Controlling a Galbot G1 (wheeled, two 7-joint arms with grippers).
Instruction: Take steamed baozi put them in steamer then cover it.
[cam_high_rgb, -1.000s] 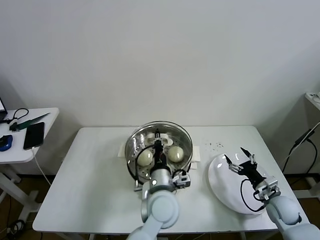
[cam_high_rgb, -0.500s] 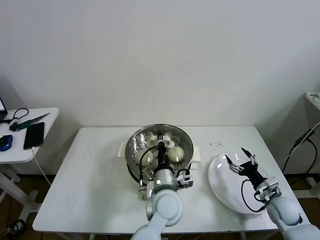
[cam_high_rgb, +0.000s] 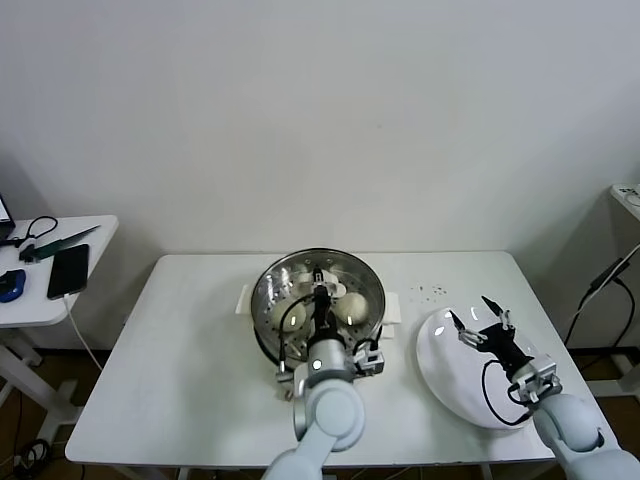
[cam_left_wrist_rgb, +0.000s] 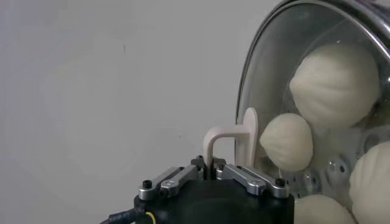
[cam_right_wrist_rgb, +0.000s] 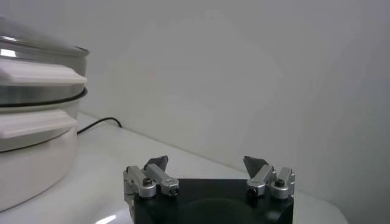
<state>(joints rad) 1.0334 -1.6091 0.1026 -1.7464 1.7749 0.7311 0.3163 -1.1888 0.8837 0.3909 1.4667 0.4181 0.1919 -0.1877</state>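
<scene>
Our left gripper, clamped on the cover handle, holds it over the steamer with baozi inside; we centre the rim before releasing. Right gripper waits wide over the plate.

The left gripper is clamped on the lid handle; buns are visible through the glass lid.

Shiny round steamer sat mid-bench on its white base. Clear glass cover with a metal rim lay over it, white handle pinched in the left gripper jaws. Cream-white baozi rested inside on the perforated tray, visible through the glass.
</scene>
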